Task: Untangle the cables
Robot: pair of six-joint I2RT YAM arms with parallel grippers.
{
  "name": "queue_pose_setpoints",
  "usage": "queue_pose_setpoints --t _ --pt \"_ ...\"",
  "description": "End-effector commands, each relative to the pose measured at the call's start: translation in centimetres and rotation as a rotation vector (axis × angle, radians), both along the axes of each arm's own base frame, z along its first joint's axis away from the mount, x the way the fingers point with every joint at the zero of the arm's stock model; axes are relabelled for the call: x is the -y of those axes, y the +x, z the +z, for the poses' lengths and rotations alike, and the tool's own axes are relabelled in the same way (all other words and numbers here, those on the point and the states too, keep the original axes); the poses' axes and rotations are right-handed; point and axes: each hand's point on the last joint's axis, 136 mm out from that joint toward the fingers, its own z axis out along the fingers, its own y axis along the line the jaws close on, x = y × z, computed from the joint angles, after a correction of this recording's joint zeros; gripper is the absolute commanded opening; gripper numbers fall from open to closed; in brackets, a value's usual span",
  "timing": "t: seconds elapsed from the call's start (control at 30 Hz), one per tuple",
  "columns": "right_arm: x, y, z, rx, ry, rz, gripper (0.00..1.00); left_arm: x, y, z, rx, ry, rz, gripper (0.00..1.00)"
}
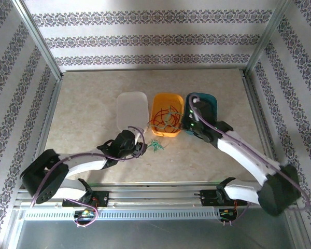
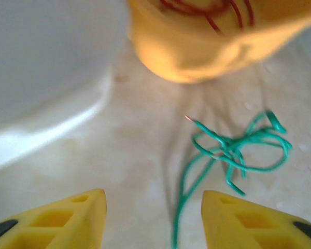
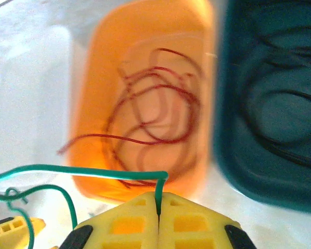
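- My right gripper (image 3: 159, 199) is pressed together, pinching a green cable (image 3: 93, 170) right at the fingertips. The wire rises from the pinch, then bends left.
- My left gripper (image 2: 153, 207) is spread, nothing clamped. A green tail runs between its fingers, apart from both.
- Step in hand, my guess: carry the green cable in my right gripper to the white tray.
- To do it well: hold the right pinch firm and keep the cable clear of the clump, then let go over the white tray.
- Risk: a fast swing could catch the hanging cable on the clump or the orange tray (image 2: 186, 52).
- Other green cable look: thin and springy, with several loops crossed in one small clump and a bare coppery tip on one end. It lies on the table (image 2: 119, 155) just in front of the orange tray, near the white tray (image 2: 41, 62).
- Red cables (image 3: 155, 114): loose overlapping curls inside the orange tray, one strand hanging over its rim.
- Dark cables (image 3: 280, 104): looped inside the teal tray (image 3: 238, 129), too blurred to count.
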Motion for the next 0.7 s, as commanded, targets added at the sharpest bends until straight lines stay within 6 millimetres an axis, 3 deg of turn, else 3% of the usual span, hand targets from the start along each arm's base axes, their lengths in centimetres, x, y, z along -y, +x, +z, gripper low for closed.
queue_pose_setpoints --t 0.0,0.07,0.17,0.3,0.5,0.67 --pt "-5.0 2.8 2.2 0.05 0.072 0.1 0.03 -5.9 2.6 3.7 0.164 -0.003 0.369 0.55" --pt "-7.4 4.0 1.6 0.017 0.065 0.132 0.03 -10.4 2.3 5.9 0.239 0.005 0.608 0.56" --pt "-10.0 5.5 0.6 -0.023 0.024 0.167 0.02 -16.7 0.2 8.8 0.333 0.056 0.909 0.59" --pt "-11.4 7.7 -1.4 -0.09 -0.059 0.141 0.02 -20.9 -1.8 12.2 0.442 0.158 1.057 0.63" --pt "-12.7 10.0 -3.3 -0.129 -0.197 0.168 0.03 -22.6 -3.0 13.5 0.47 0.148 1.088 0.64" --pt "-13.0 11.4 -4.7 -0.144 -0.371 0.199 0.03 -22.4 -2.9 13.3 0.459 0.139 1.066 0.64"
